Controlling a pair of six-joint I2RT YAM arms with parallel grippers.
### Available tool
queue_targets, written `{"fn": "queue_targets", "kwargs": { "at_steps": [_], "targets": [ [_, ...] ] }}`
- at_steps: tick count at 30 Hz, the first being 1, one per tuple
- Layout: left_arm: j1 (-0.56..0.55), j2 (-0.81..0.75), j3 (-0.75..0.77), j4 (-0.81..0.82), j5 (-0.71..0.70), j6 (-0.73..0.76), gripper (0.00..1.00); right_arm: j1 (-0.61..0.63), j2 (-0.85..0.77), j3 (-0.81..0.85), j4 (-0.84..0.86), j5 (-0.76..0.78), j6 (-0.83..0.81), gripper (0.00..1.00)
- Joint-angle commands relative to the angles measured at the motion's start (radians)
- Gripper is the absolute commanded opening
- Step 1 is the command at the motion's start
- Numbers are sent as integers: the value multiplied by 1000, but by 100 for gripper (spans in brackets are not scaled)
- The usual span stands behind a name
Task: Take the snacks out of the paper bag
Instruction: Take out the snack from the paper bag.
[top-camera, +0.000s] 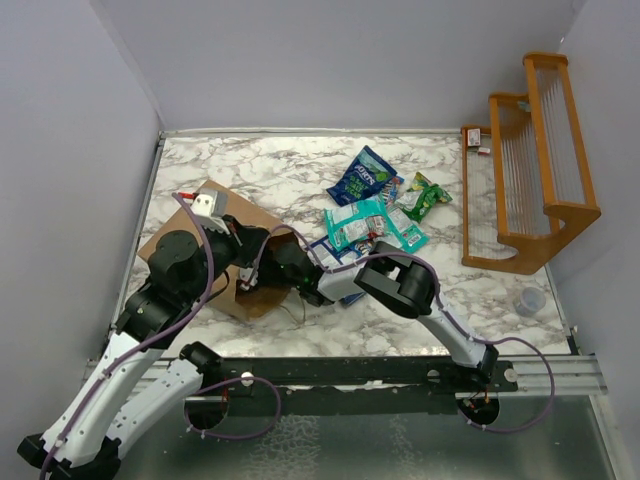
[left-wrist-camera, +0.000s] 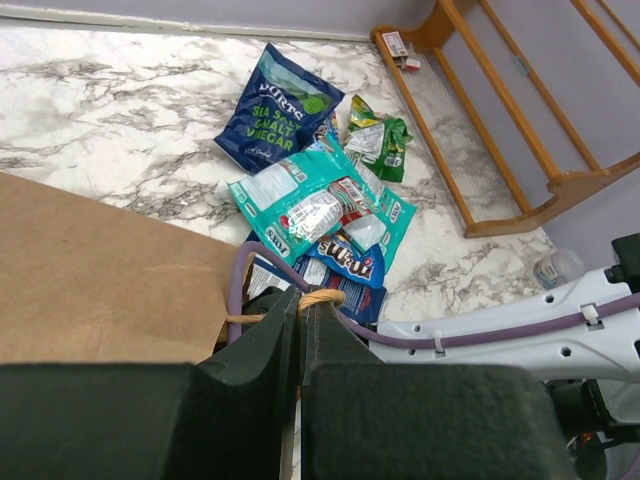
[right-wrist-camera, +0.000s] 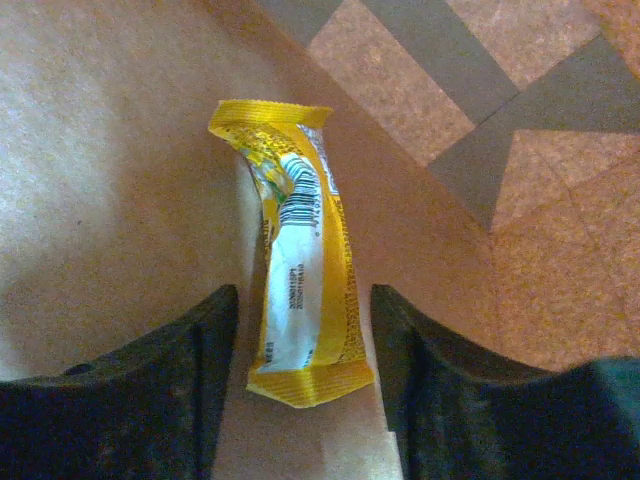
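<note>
Most of the job looks done: several snacks lie out on the marble worktop (top-camera: 280, 165) in a loose heap, among them a dark blue packet (top-camera: 364, 176), teal packets (top-camera: 362, 226) and a green packet (top-camera: 424, 196). One yellow packet (right-wrist-camera: 300, 270) is not yet out; it lies inside the paper bag (top-camera: 250, 212), which rests on its side at the worktop's left. The right fingers (right-wrist-camera: 190, 370) reach inside, set apart on either side of that packet with gaps showing. The left fingers (left-wrist-camera: 270, 340) are pinched tight on the bag's twisted handle (left-wrist-camera: 322, 297). The orange rack (top-camera: 530, 170) stands well apart; only the bag's walls crowd the reach. Whether more packets hide deeper, I cannot tell.
</note>
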Motion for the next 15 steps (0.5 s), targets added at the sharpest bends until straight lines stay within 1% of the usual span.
{"fn": "queue_targets", "kwargs": {
  "at_steps": [1,3,6,12,15],
  "targets": [
    [-3,-19,41,25,19,-12,0,6,40,37,-45,37,-17,46],
    [-2,-23,39,24,17,-15,0,7,33,30,-32,40,-17,38],
    [-3,-31,34,23,18,-17,0,6,11,14,-8,39,-15,33],
    [-2,-46,27,11,0,-19,0,6,-42,-24,11,45,-17,14],
    [-2,-58,21,7,-9,-21,0,7,-82,-65,40,47,-5,10]
  ]
}}
